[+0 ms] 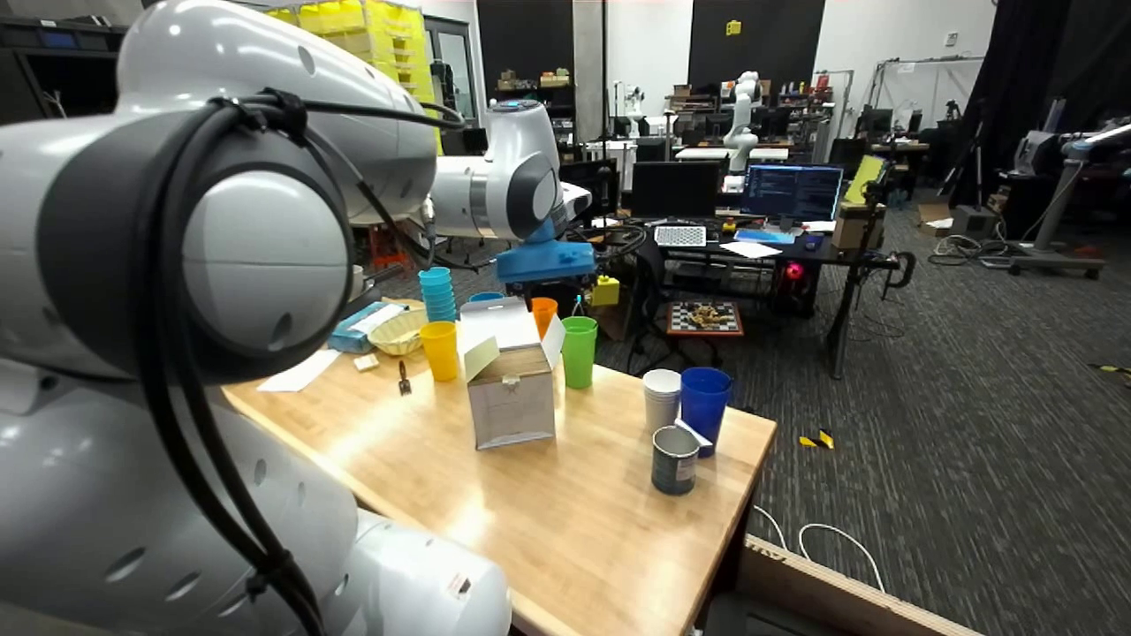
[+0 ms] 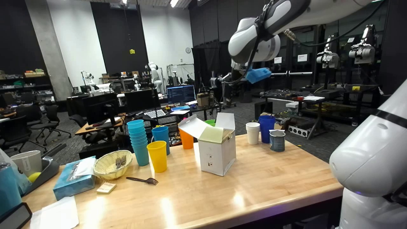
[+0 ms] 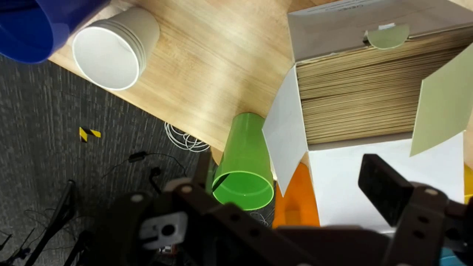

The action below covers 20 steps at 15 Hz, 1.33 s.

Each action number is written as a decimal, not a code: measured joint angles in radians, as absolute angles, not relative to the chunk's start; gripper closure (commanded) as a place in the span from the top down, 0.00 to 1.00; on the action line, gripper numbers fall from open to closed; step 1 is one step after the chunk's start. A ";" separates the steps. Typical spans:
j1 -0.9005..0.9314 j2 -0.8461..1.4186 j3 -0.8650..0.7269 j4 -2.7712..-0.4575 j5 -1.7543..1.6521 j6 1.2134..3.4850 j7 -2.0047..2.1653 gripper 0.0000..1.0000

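Observation:
My gripper (image 3: 293, 181) stands open in the wrist view, its fingers (image 3: 386, 190) far apart with nothing held between them. Beyond them is a white box (image 3: 329, 35) with its flaps spread, packed with tan paper sheets (image 3: 358, 99). A green cup (image 3: 245, 147) shows close to one finger in that picture, and an orange cup (image 3: 295, 199) is partly covered by a box flap. In both exterior views the box (image 1: 512, 411) (image 2: 213, 156) sits upright on the wooden table. The arm's wrist, with a blue block (image 1: 545, 261) (image 2: 258, 75) on it, hangs above and past the box.
White stacked cups (image 2: 252, 133), a blue cup (image 2: 266, 128) and a grey can (image 2: 277, 141) stand near one table end. Toward the opposite end are a yellow cup (image 2: 157, 156), a teal cup stack (image 2: 138, 141), a basket (image 2: 109, 165), a fork (image 2: 142, 180) and a tissue box (image 2: 74, 183).

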State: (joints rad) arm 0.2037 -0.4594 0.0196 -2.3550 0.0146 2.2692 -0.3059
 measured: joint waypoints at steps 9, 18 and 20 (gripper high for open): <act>0.208 -0.455 0.017 -2.355 0.016 2.264 -0.311 1.00; 0.209 -0.452 0.014 -2.354 0.081 2.218 -0.355 1.00; 0.209 -0.452 0.010 -2.350 0.104 2.195 -0.378 1.00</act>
